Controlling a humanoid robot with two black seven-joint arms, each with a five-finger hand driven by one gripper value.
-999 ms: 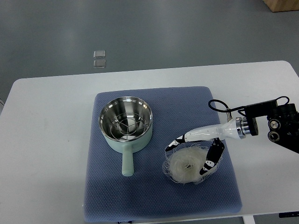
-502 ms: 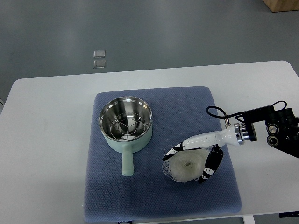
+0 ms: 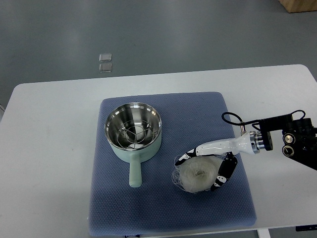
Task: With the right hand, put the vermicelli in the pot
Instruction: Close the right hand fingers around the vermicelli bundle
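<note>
Top view. The right robot hand (image 3: 204, 167) enters from the right edge on a black forearm that is partly cut off by the frame; a looped black cable sits near its wrist. Its white, glossy palm shell and black-tipped fingers (image 3: 221, 174) curve around the vermicelli (image 3: 196, 173), one finger along the far side of the nest and others on its right side. The fingers lie against the strands, yet whether they bear any of the nest's weight cannot be made out. The underside of the robot hand is hidden.

The vermicelli is a round, pale, translucent nest of thin threads with a small hollow at its centre and stray strands at its edge; it rests on the mat (image 3: 168, 208), to the right of the pot handle and apart from it.

The pot (image 3: 133, 133) is pale green outside, with a shiny metal interior holding a wire rack and a short straight handle pointing toward the near edge. The mat is blue, quilted, and square with rounded corners, and lies on a smooth white desk (image 3: 49, 148). The desk's near corners are cut off. Two small clear squares (image 3: 105, 62) lie on the grey floor beyond.
</note>
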